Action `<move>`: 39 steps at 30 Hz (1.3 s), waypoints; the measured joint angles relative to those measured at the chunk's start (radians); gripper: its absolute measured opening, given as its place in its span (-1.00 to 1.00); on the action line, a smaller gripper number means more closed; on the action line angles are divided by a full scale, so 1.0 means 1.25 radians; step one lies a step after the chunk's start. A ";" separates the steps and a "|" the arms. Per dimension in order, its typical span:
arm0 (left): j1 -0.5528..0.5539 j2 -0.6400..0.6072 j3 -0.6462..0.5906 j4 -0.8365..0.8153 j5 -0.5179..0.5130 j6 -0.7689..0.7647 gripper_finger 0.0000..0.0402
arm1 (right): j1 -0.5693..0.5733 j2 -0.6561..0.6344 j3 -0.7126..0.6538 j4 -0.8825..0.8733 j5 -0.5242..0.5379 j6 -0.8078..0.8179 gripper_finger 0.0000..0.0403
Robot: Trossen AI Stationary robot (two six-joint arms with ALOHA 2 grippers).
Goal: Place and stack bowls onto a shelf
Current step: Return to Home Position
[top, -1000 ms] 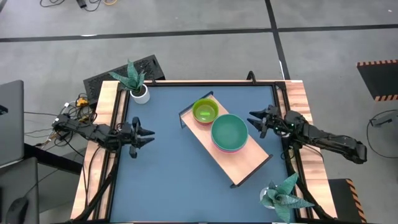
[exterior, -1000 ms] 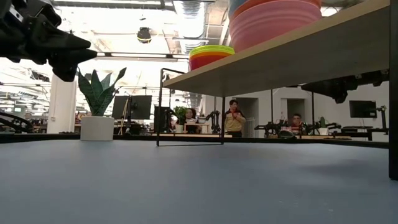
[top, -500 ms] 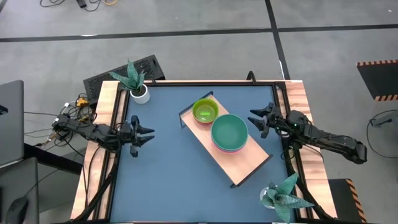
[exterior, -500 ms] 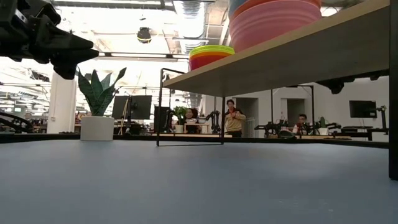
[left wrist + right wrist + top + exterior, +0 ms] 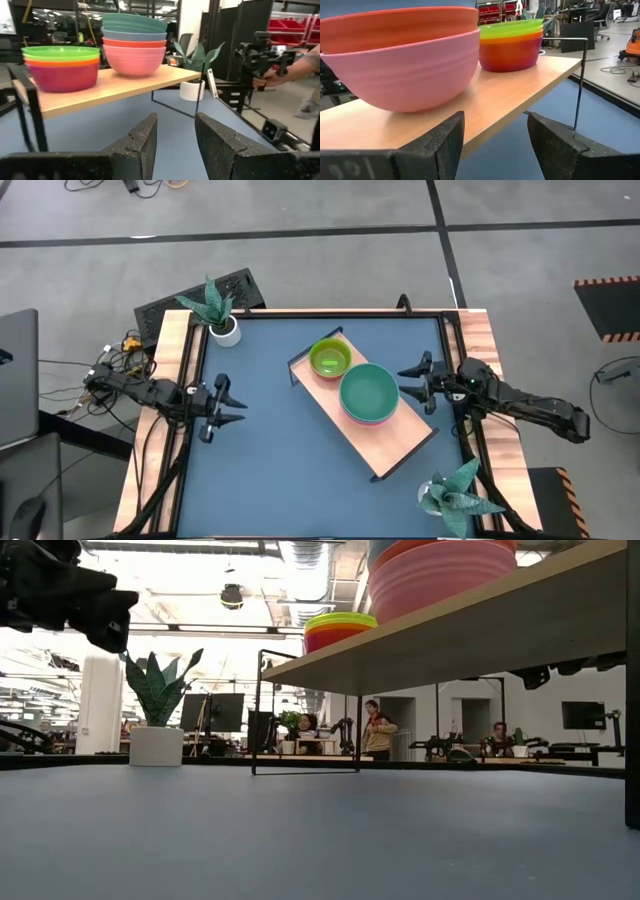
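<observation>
Sitting in two stacks on the shelf (image 5: 392, 448) mid-frame, the bowls (image 5: 368, 393) all seem placed; left fingers (image 5: 142, 147) and right fingers (image 5: 440, 145) hang partly open, empty, at either side.

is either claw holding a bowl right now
No, the left claw and the right claw are both open and empty, and the bowls sit stacked on the shelf.

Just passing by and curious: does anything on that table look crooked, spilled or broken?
Only the shelf stands out: it lies diagonally on the blue table, not square to its edges. The small bowl stack and large bowl stack sit neatly nested on it. Nothing looks spilled or damaged.
</observation>
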 joint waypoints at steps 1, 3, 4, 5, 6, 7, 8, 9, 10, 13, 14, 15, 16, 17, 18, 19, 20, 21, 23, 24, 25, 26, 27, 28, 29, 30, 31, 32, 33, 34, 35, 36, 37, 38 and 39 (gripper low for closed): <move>0.000 0.000 0.000 0.000 -0.007 0.001 -0.41 | 0.000 0.000 0.000 0.000 0.000 0.001 0.22; 0.000 0.000 0.000 -0.005 -0.008 -0.003 -0.41 | 0.000 0.000 0.000 0.000 0.000 0.003 0.22; 0.000 0.000 0.000 -0.011 -0.008 -0.010 -0.41 | 0.000 0.000 0.000 0.000 0.000 0.003 0.22; 0.000 0.000 -0.001 -0.018 -0.008 -0.019 -0.41 | 0.000 0.001 0.000 0.000 0.000 0.003 0.22; 0.000 0.000 -0.001 -0.024 -0.008 -0.035 -0.41 | 0.000 0.001 0.000 -0.001 0.000 0.003 0.22; 0.000 0.000 -0.001 -0.030 -0.008 -0.055 -0.41 | 0.000 0.001 0.000 -0.001 0.000 0.003 0.22; 0.000 0.000 -0.001 -0.039 -0.008 -0.074 -0.41 | 0.000 0.001 0.000 -0.001 0.000 0.003 0.22; 0.000 0.001 -0.001 -0.040 -0.007 -0.089 -0.41 | 0.000 0.001 0.000 -0.001 0.000 0.003 0.22; 0.000 0.001 -0.001 -0.040 -0.008 -0.103 -0.41 | 0.000 0.000 0.000 -0.001 0.000 0.003 0.22; 0.000 0.001 -0.001 -0.038 -0.008 -0.119 -0.41 | 0.000 0.001 0.000 -0.001 0.000 0.003 0.22; 0.000 0.001 -0.001 -0.038 -0.008 -0.119 -0.41 | 0.000 0.001 0.000 -0.001 0.000 0.003 0.22; 0.000 0.001 -0.001 -0.038 -0.008 -0.119 -0.41 | 0.000 0.001 0.000 -0.002 0.000 0.003 0.22; 0.000 0.001 -0.002 -0.038 -0.008 -0.117 -0.41 | 0.000 0.001 0.000 -0.001 0.000 0.003 0.22; 0.000 0.001 -0.002 -0.038 -0.008 -0.112 -0.41 | 0.000 0.001 0.000 -0.002 0.000 0.003 0.22; 0.000 0.001 -0.002 -0.038 -0.008 -0.107 -0.41 | 0.000 0.000 0.000 -0.002 0.000 0.003 0.22; 0.000 0.001 -0.002 -0.038 -0.008 -0.105 -0.41 | 0.000 0.001 0.000 -0.002 0.000 0.003 0.22; 0.000 0.001 -0.002 -0.038 -0.008 -0.105 -0.41 | 0.000 0.001 0.000 -0.002 0.000 0.003 0.22; 0.000 0.001 -0.002 -0.038 -0.008 -0.106 -0.41 | 0.000 0.001 0.000 -0.002 0.000 0.003 0.22; 0.000 0.001 -0.002 -0.038 -0.009 -0.107 -0.41 | 0.000 0.001 0.000 -0.002 0.000 0.003 0.22; 0.000 0.001 -0.002 -0.038 -0.009 -0.106 -0.41 | 0.000 0.001 0.000 -0.002 0.000 0.003 0.22; 0.000 0.001 -0.002 -0.038 -0.009 -0.105 -0.41 | 0.000 0.001 0.000 -0.002 0.001 0.003 0.22; 0.000 0.001 -0.002 -0.038 -0.009 -0.104 -0.41 | 0.000 0.001 0.000 -0.002 0.001 0.003 0.22; 0.000 0.001 -0.002 -0.038 -0.009 -0.105 -0.41 | 0.000 0.001 0.000 -0.002 0.001 0.003 0.22; 0.000 0.001 -0.002 -0.038 -0.009 -0.106 -0.41 | 0.000 0.001 0.000 -0.002 0.001 0.003 0.22; 0.000 0.001 -0.003 -0.038 -0.009 -0.107 -0.41 | 0.000 0.001 0.000 -0.002 0.001 0.003 0.22; 0.000 0.001 -0.003 -0.038 -0.009 -0.107 -0.41 | 0.000 0.001 0.000 -0.002 0.001 0.003 0.22; 0.000 0.001 -0.003 -0.038 -0.009 -0.107 -0.41 | 0.000 0.001 0.000 -0.002 0.001 0.002 0.22; 0.000 0.001 -0.003 -0.038 -0.009 -0.105 -0.41 | 0.000 0.001 0.000 -0.002 0.001 0.002 0.22; 0.000 0.001 -0.003 -0.038 -0.009 -0.104 -0.41 | 0.000 0.001 0.000 -0.002 0.001 0.002 0.22; 0.000 0.001 -0.003 -0.038 -0.009 -0.104 -0.41 | 0.000 0.001 0.000 -0.002 0.001 0.002 0.22; 0.000 0.001 -0.003 -0.038 -0.009 -0.105 -0.41 | 0.000 0.001 0.000 -0.002 0.001 0.002 0.22; 0.000 0.001 -0.003 -0.038 -0.009 -0.105 -0.41 | 0.000 0.001 0.000 -0.002 0.001 0.002 0.22; 0.000 0.001 -0.003 -0.038 -0.009 -0.105 -0.41 | 0.000 0.000 0.000 -0.002 0.001 0.002 0.22; 0.000 0.001 -0.003 -0.038 -0.009 -0.105 -0.41 | 0.000 0.001 0.000 -0.002 0.001 0.002 0.22; 0.000 0.001 -0.003 -0.038 -0.009 -0.105 -0.41 | 0.000 0.001 0.000 -0.003 0.001 0.002 0.22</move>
